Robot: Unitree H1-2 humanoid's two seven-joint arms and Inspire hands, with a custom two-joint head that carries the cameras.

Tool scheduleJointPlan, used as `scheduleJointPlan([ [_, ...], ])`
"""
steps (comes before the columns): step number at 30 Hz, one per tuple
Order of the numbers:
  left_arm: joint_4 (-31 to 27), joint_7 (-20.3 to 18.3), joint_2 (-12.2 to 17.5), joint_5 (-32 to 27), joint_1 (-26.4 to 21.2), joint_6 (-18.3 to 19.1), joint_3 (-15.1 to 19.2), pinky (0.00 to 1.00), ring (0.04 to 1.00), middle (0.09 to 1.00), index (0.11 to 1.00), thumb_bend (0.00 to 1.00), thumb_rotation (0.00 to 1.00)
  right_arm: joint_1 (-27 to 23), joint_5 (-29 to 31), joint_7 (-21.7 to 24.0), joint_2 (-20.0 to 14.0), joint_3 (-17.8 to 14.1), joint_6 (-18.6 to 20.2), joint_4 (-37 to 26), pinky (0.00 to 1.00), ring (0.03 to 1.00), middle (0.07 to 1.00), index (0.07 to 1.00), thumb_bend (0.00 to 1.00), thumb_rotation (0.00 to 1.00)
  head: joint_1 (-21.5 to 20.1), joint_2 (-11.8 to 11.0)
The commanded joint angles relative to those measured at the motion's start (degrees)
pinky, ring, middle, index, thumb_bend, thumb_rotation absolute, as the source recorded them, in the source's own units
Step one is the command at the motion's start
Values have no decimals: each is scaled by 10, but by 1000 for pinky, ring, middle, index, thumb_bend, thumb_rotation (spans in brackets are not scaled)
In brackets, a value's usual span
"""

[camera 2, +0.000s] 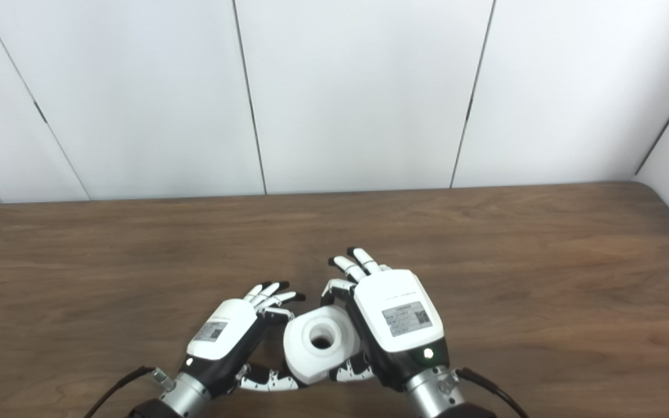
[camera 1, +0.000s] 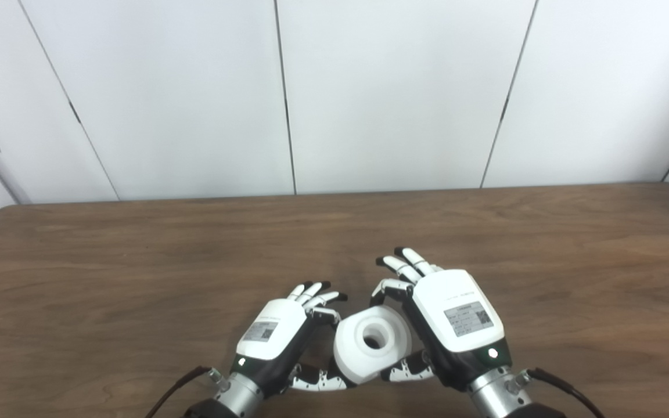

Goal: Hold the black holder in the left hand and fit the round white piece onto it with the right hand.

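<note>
The round white piece (camera 1: 371,343), a thick disc with a centre hole facing up towards me, sits between both hands near the table's front edge. My right hand (camera 1: 456,316) is curled around its right side, with a finger over the far edge and the thumb against the near edge. My left hand (camera 1: 279,334) is on its left side. That hand's fingers (camera 1: 317,295) stretch forward and its thumb (camera 1: 318,380) reaches under the piece's near-left edge. I see no black holder as such. A small dark part (camera 1: 326,316) shows between the left hand and the piece.
The brown wooden table (camera 1: 137,273) stretches away to the back and to both sides. White wall panels (camera 1: 392,93) stand behind its far edge.
</note>
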Motion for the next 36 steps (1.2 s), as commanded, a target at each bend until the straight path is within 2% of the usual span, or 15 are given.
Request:
scheduleJointPlan([
  [1,-7,6,-8,1,-14,-12,-7,1000,967,880,480,515,49,5,2,47,-9,2,-8,8,735,945,900,486,515,160,0,0],
  [3,-6,7,-8,0,-14,-13,-7,1000,966,880,480,515,49,4,7,54,-10,1,-8,5,724,951,909,492,514,169,1,0],
  [4,-6,7,-9,1,-14,-13,-7,1000,966,880,480,515,49,4,9,57,-10,0,-8,5,719,952,910,557,667,296,1,0],
  [5,-6,7,-9,1,-14,-13,-7,1000,967,881,480,515,49,3,10,60,-11,0,-8,4,715,954,913,605,773,380,1,0],
  [9,-6,5,-8,3,-14,-11,-8,1000,967,882,480,515,49,0,11,72,-12,-2,-9,0,715,961,917,652,863,463,1,0],
  [18,-5,10,-9,2,-14,-14,-8,1000,964,879,480,515,49,0,12,81,-8,-6,-10,-2,725,967,918,668,903,466,1,-1],
  [31,-5,9,-9,2,-13,-11,-8,1000,968,884,480,515,49,2,11,76,-9,-6,-12,0,716,960,913,662,900,438,1,-3],
  [36,2,18,-9,1,-14,-20,-7,1000,965,878,480,515,49,1,24,70,-8,-8,-12,3,715,960,916,695,909,459,1,-6],
])
